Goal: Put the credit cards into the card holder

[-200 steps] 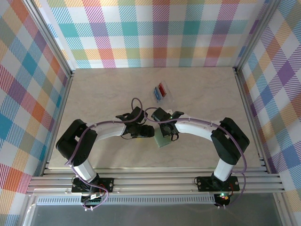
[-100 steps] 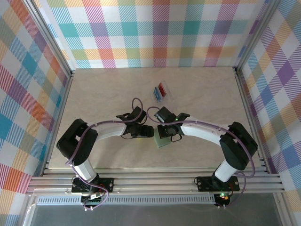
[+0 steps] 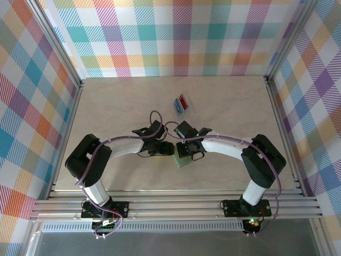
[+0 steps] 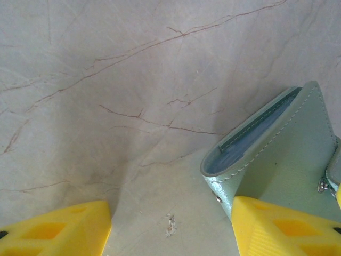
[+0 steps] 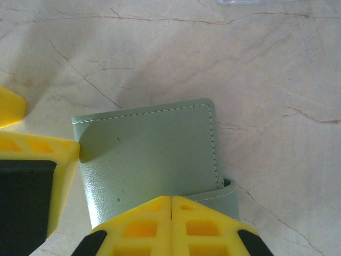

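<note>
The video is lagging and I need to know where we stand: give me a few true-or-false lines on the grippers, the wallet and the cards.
1. The right gripper is shut, its tips over the wallet. True.
2. The left gripper is shut. False: its fingers stand wide apart, one over the wallet's edge.
3. Red and blue cards lie in the clear tray. True.
4. The wallet lies in the tray. False: it lies on the table, apart from the tray and nearer the arm bases.
</note>
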